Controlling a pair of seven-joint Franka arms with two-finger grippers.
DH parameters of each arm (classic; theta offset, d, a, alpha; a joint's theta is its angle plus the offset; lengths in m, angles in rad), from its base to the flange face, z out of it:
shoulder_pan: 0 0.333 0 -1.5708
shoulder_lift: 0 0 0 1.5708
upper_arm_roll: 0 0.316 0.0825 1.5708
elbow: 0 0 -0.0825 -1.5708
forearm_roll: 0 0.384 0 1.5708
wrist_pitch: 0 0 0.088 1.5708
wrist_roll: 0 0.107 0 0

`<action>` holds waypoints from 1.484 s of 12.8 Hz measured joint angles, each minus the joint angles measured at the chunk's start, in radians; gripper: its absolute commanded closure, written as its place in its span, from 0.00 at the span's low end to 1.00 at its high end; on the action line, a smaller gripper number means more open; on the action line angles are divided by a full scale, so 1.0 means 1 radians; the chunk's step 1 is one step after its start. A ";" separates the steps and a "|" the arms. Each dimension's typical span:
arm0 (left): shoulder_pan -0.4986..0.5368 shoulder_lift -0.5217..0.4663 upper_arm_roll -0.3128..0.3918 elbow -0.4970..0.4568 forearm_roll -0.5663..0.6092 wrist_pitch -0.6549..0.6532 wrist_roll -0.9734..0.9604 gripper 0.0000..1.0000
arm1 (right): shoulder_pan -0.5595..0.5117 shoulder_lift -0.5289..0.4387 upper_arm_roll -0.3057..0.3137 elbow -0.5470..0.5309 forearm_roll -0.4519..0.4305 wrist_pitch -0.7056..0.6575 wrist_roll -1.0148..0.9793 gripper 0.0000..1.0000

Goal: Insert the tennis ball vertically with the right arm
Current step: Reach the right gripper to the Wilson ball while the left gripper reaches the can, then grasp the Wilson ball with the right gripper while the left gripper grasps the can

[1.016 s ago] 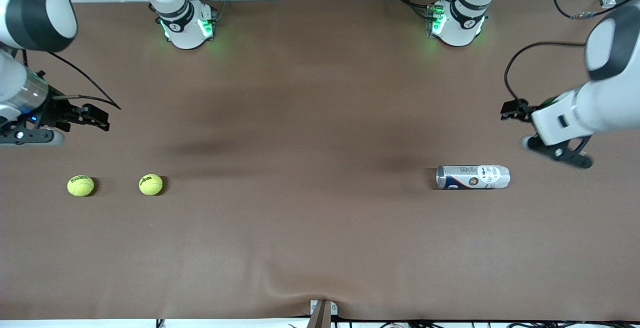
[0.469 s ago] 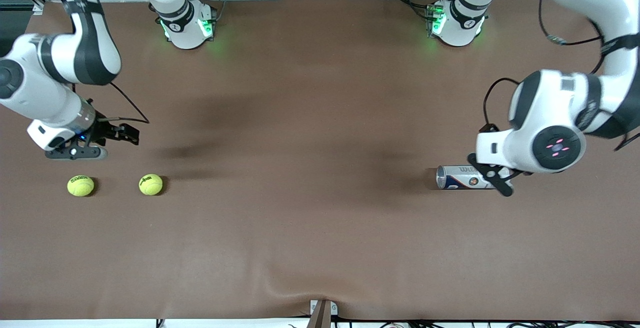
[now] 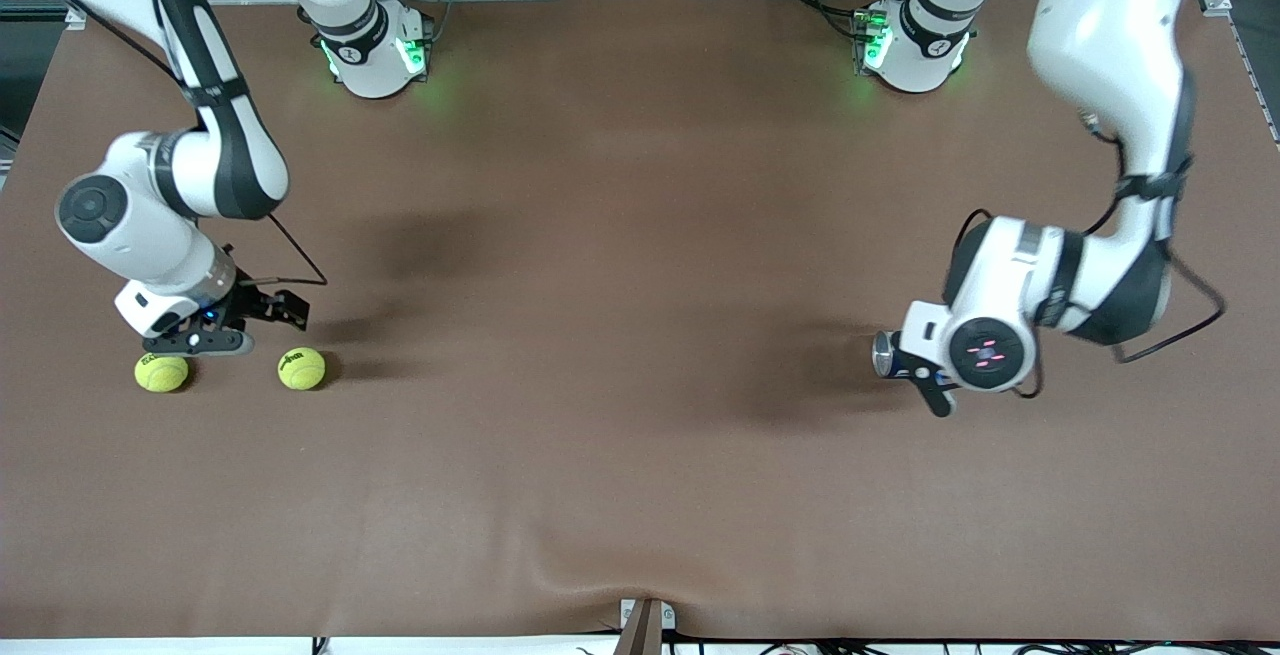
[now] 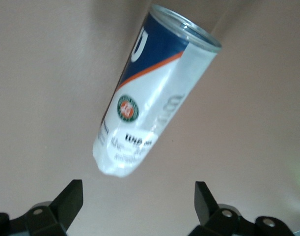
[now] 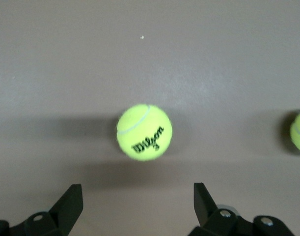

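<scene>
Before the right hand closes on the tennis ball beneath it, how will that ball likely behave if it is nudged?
The tennis ball is round and lies free on the flat table, so a nudge would probably roll it. Its fuzzy felt should give the fingers of the open right hand good friction. It is likely light and slightly springy.

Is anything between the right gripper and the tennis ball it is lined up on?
Nothing visible. The right gripper, fingers open, hangs over the bare table beside the tennis ball; only mat lies between them.
</scene>
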 measured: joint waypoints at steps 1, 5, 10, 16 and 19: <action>-0.012 0.021 0.000 -0.007 0.018 0.023 0.000 0.00 | 0.000 0.025 0.000 0.000 0.000 0.031 0.000 0.00; -0.027 0.049 0.000 -0.063 0.051 0.124 0.000 0.00 | 0.000 0.096 0.001 0.000 -0.006 0.137 -0.001 0.00; -0.027 0.066 0.000 -0.098 0.064 0.205 0.000 0.00 | 0.000 0.158 0.002 0.009 -0.015 0.216 -0.001 0.00; -0.027 0.092 0.000 -0.123 0.071 0.291 0.000 0.00 | 0.000 0.200 -0.002 0.044 -0.022 0.237 -0.001 0.00; -0.027 0.097 0.000 -0.128 0.086 0.309 0.000 0.00 | 0.000 0.227 -0.003 0.054 -0.022 0.258 -0.001 0.00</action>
